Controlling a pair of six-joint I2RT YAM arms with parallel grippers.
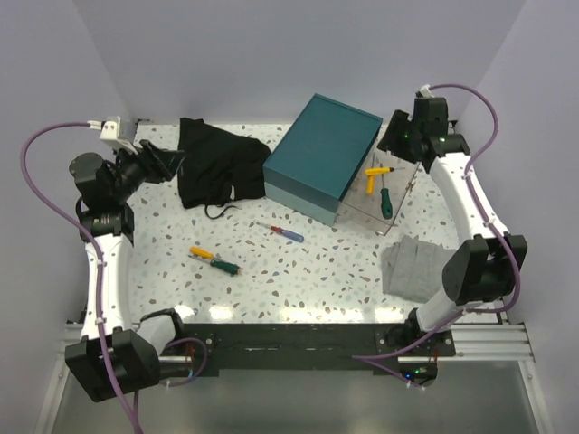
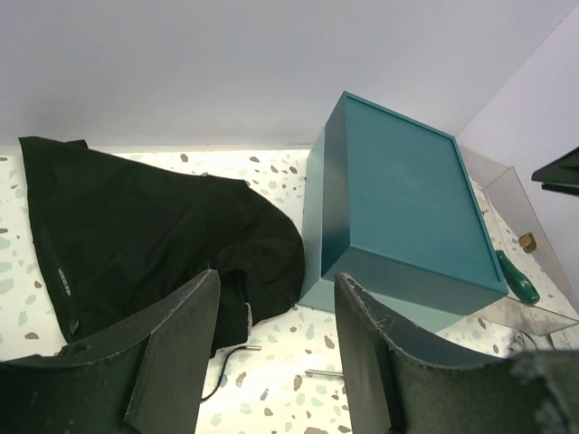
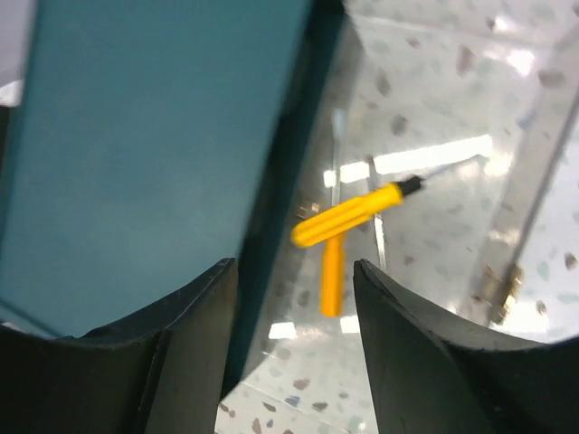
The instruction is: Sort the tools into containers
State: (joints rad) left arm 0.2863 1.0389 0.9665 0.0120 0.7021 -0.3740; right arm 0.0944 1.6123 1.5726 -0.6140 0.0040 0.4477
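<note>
We see the right gripper (image 3: 294,271), fingers apart and empty, above the clear box (image 1: 409,188). In the box, two crossed yellow screwdrivers and a green screwdriver (image 1: 385,202) lie beside the teal case (image 1: 323,154). The left gripper (image 2: 276,285), likewise spread and empty, hovers near the black bag (image 1: 213,167). A blue-red screwdriver (image 1: 282,231), an orange screwdriver and a green screwdriver (image 1: 214,259) lie on the table (image 1: 344,271).
</note>
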